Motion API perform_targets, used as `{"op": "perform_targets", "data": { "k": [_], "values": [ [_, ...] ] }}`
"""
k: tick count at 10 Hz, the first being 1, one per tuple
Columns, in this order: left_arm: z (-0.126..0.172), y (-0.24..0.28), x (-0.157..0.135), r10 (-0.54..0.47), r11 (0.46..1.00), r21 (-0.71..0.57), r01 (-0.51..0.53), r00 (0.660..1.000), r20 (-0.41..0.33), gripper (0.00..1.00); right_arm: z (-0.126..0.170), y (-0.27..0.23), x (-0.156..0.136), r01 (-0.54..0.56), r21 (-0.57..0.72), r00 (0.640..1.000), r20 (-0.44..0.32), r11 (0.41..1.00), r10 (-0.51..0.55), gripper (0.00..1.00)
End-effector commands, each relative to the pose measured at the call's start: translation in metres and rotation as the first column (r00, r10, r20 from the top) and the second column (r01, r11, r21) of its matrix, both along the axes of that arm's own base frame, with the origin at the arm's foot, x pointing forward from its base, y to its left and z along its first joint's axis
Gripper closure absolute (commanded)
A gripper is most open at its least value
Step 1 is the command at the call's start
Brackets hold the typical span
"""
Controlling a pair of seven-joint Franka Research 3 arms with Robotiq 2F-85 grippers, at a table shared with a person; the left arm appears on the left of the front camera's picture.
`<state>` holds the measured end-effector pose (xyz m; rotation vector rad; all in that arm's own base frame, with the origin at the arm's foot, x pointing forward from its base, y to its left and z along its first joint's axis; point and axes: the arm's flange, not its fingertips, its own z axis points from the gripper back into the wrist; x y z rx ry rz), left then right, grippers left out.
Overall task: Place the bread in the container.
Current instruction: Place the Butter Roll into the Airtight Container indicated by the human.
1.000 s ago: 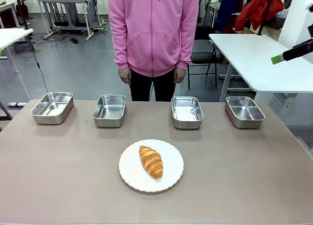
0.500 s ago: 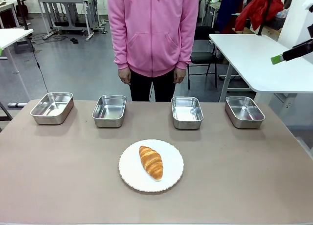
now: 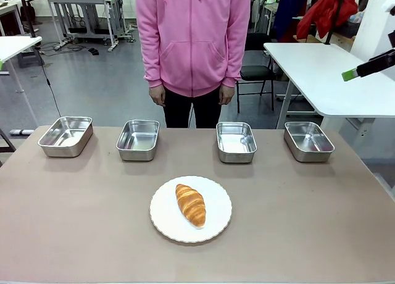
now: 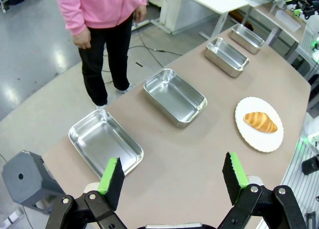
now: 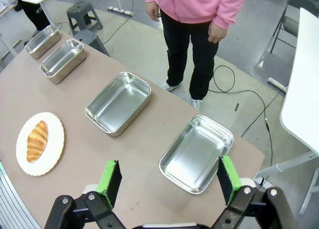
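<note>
Bread [image 3: 191,205]: on the white plate [image 3: 219,217], near-centre of the desk [image 3: 74,222], apart from every tray.
Trays: leftmost tray [image 3: 62,151], second tray [image 3: 136,154], third tray [image 3: 236,157], rightmost tray [image 3: 308,155], one row beyond the plate.
Left gripper [image 4: 172,174]: jaws wide apart, holding nothing, above the desk's left end.
Right gripper [image 5: 168,179]: jaws wide apart, holding nothing, above the right end.

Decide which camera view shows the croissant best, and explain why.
The front view. The croissant lies close and near the middle, on the white plate, its ridged crust and tapered ends plain. Both wrist views show it whole on the plate, near a side edge, with little crust detail.
</note>
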<state>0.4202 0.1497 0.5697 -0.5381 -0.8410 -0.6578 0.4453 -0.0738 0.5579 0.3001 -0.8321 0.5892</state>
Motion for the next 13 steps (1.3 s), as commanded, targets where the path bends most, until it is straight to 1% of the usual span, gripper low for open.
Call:
{"op": "perform_targets", "data": {
  "k": [1, 13],
  "values": [
    [0.0004, 0.0007, -0.0008, -0.003, 1.0, 0.002, 0.003, 1.0, 0.006, 0.0, 0.0002, 0.0005, 0.0008, -0.005, 0.013, 1.0, 0.006, 1.0, 0.005, 0.0],
    [0.0004, 0.0007, -0.0008, -0.003, 1.0, 0.002, 0.003, 1.0, 0.006, 0.0, 0.0002, 0.0005, 0.0008, -0.005, 0.013, 1.0, 0.006, 1.0, 0.005, 0.0]
  ]
}}
